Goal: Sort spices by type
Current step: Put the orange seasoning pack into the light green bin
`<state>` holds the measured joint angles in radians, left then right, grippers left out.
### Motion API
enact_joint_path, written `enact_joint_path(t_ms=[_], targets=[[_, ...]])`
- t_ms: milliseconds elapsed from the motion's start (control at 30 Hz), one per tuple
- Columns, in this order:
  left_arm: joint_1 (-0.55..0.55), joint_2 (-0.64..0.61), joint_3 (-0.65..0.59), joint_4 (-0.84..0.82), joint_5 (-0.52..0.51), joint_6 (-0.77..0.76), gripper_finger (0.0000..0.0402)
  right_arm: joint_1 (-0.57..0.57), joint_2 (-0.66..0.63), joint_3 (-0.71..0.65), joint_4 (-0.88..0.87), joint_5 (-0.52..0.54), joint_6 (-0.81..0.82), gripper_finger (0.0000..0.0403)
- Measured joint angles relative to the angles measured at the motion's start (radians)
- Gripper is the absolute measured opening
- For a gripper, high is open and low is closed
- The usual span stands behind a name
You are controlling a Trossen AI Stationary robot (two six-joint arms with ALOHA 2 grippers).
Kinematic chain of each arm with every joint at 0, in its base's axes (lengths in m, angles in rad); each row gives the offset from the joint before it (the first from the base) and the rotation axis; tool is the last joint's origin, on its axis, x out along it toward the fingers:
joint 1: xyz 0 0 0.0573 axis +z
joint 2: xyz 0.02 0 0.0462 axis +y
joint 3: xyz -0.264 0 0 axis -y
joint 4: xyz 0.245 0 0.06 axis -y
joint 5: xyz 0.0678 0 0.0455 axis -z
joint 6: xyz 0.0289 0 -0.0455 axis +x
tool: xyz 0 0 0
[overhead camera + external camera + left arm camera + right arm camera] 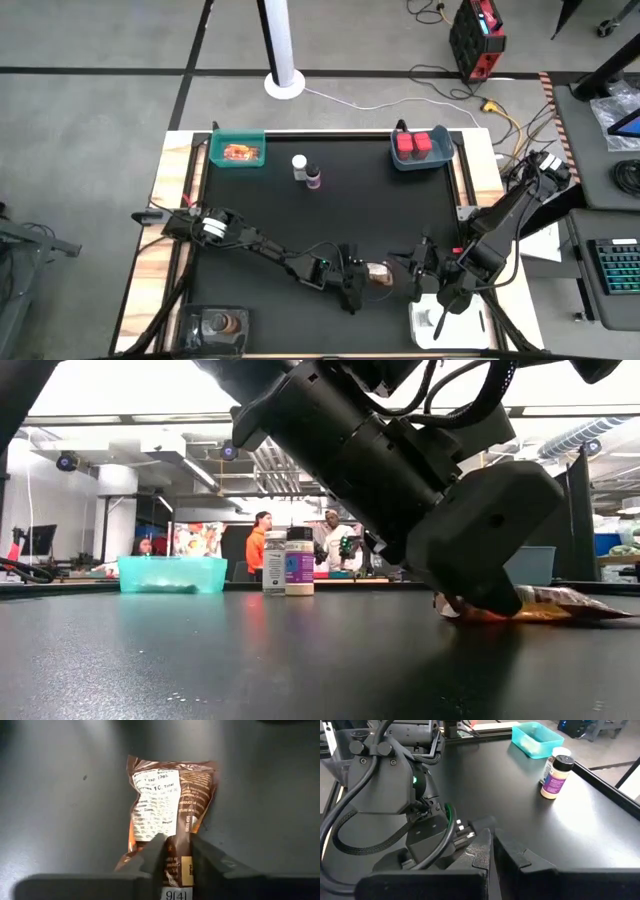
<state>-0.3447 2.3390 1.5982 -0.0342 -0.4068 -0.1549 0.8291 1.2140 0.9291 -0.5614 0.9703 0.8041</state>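
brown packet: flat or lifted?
Flat. The packet lies on the mat, one end pinched in the left gripper; low view shows it resting on the table.

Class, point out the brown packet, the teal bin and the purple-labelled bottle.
brown packet (165,805): left wrist view, on its white printed label.
teal bin (172,574): low view, on its front wall.
purple-labelled bottle (554,779): right wrist view, on its label.

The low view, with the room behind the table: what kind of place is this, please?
Probably a robotics lab or workshop. Exposed ducts and strip lights run along the ceiling, people stand at benches behind the table, and the high view shows a desk with a keyboard beside it.
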Motion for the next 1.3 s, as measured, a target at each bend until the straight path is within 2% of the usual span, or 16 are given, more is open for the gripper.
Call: enact_joint_path(t_ms=[67, 133, 367, 667, 833, 1033, 1200, 1300], targets=[[-0.001, 0.0, 0.0, -0.001, 0.0, 0.009, 0.0026, 0.0, 0.0, 0.0, 0.002, 0.0, 0.0, 0.0013], [-0.002, -0.001, 0.0, -0.001, 0.0, 0.011, 0.0014, 0.0, 0.0, 0.0, 0.002, 0.0, 0.0, 0.0013], [-0.024, -0.017, 0.019, -0.068, 0.004, 0.035, 0.0017, 0.0, 0.0, 0.0, 0.007, 0.0, 0.0, 0.0013], [-0.061, -0.176, 0.041, -0.451, -0.008, 0.058, 0.0016, 0.0, 0.0, 0.0, 0.021, 0.0, 0.011, 0.0013], [-0.076, -0.313, -0.005, -0.695, -0.162, 0.013, 0.0015, 0.0, 0.0, 0.0, 0.02, 0.0, 0.009, 0.0013], [-0.049, -0.552, -0.114, -1.004, -0.328, -0.282, 0.0014, 0.0, 0.0, 0.0, 0.018, 0.001, -0.003, 0.0013], [0.014, -0.792, -0.257, -1.23, -0.49, -0.719, 0.0014, -0.003, 0.0, 0.0, 0.018, 0.007, -0.013, 0.0013], [0.088, -0.92, -0.358, -1.303, -0.509, -0.91, 0.0014, -0.003, 0.0, -0.001, 0.018, 0.03, -0.02, 0.0013]])
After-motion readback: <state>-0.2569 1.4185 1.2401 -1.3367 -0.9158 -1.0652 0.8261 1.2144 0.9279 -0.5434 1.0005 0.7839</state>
